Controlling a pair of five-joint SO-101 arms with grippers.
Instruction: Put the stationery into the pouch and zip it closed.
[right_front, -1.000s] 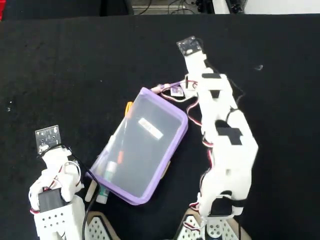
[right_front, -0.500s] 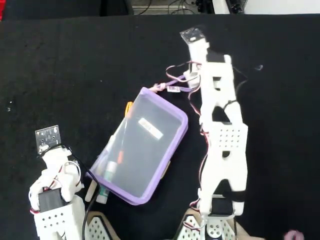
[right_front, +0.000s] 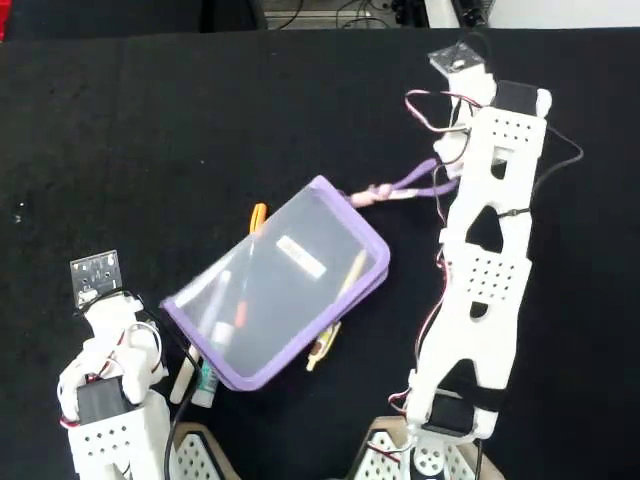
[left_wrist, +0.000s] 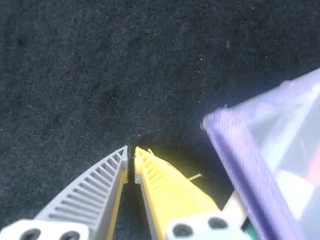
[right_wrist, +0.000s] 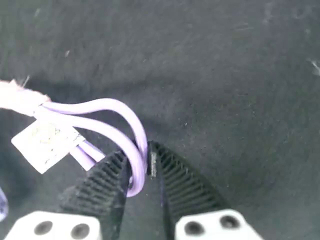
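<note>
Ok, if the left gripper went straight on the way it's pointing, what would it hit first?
Most likely the black table cloth. The shut left gripper points at bare cloth, and the clear, purple-edged pouch sits off to one side of that line. Depth is hard to judge here.

The clear, purple-edged pouch is laid askew on the table, pens seen through it from underneath, a yellow pen poking out, cord drawn taut
</note>
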